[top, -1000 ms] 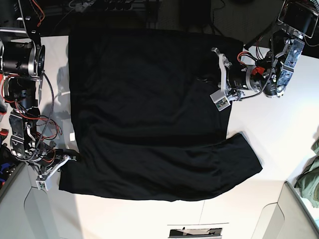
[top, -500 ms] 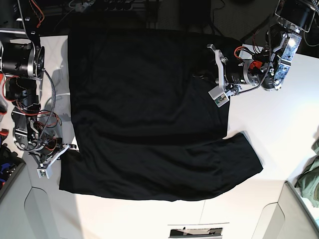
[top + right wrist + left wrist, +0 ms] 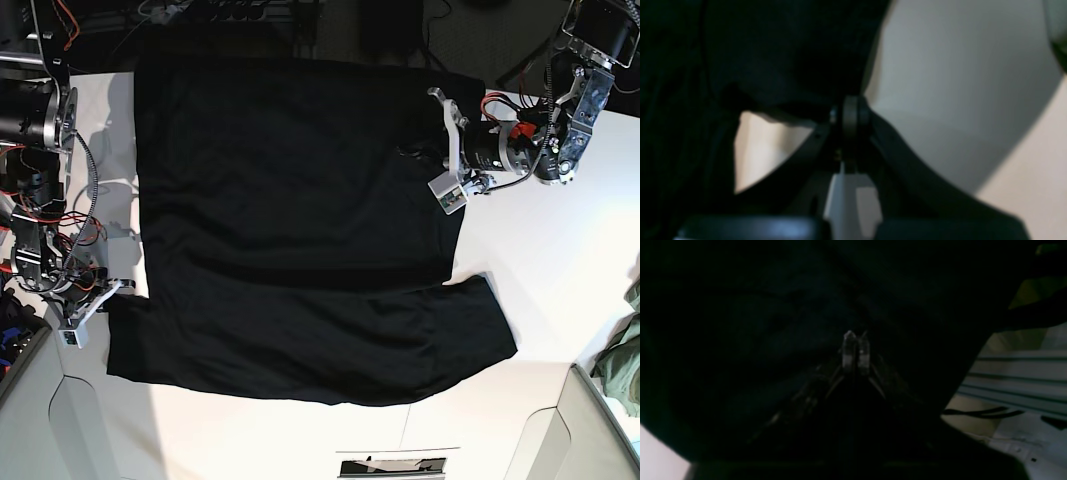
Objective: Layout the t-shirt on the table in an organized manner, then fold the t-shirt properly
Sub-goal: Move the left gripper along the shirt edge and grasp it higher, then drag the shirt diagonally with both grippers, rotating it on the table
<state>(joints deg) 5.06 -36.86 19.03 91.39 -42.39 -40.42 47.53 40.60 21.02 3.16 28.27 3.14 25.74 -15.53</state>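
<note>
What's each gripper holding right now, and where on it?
Both are shut on the t-shirt: the left gripper pinches cloth in from one side edge, the right gripper pinches the opposite side edge near a sleeve corner.

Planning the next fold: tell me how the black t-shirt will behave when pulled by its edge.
The t-shirt looks floppy: it lies flat with soft creases, so it will likely drape and sag. Spread wide over the table, it will probably drag and bunch rather than slide whole.

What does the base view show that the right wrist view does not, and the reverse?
Only the base view shows the whole black t-shirt spread on the white table, the left gripper on the cloth inside its edge, and a green garment at the side. Only the right wrist view shows the right gripper shut on the cloth edge, close up. Both show black cloth on the white table.
</note>
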